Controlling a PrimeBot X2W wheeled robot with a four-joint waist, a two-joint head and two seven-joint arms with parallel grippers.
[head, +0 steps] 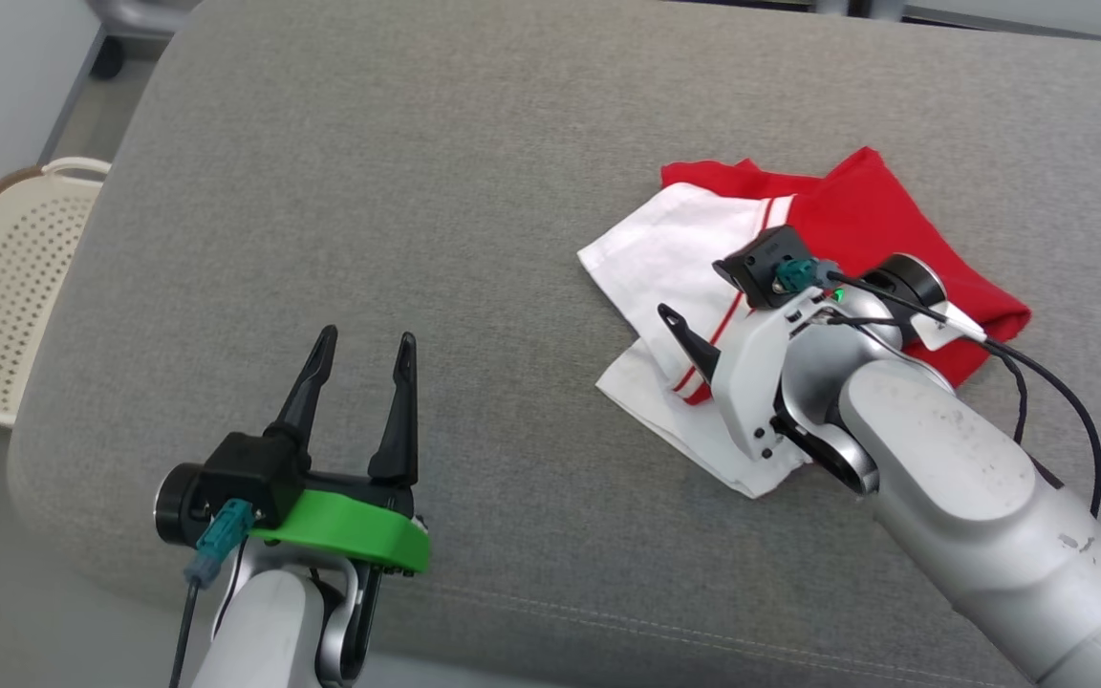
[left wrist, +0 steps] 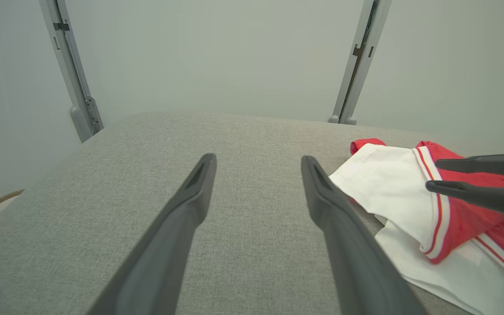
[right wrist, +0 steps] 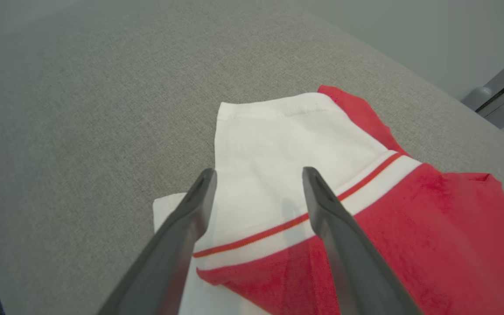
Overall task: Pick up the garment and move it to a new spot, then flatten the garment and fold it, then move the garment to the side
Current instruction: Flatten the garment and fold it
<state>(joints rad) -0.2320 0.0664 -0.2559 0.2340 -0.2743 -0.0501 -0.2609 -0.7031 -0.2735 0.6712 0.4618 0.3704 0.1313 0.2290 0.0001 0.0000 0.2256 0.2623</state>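
Observation:
The garment (head: 837, 248), red with white panels and red stripes, lies crumpled on the grey cushioned surface (head: 436, 210), right of centre. My right gripper (right wrist: 258, 173) hovers open just above its white part (right wrist: 278, 144), one dark finger (head: 689, 344) over the near white edge. Nothing sits between those fingers. My left gripper (head: 366, 339) stands open and empty over bare cushion at the lower left, well apart from the garment. In the left wrist view, the left gripper (left wrist: 258, 158) points across the cushion, with the garment (left wrist: 392, 192) and the right arm's fingers (left wrist: 479, 194) at the right.
A cream perforated basket (head: 6, 287) stands on the floor beyond the cushion's left edge. Two metal frame posts (left wrist: 75, 78) (left wrist: 359, 61) rise against the pale wall behind the far edge. The cushion's rounded front edge (head: 560, 612) runs close to my arms.

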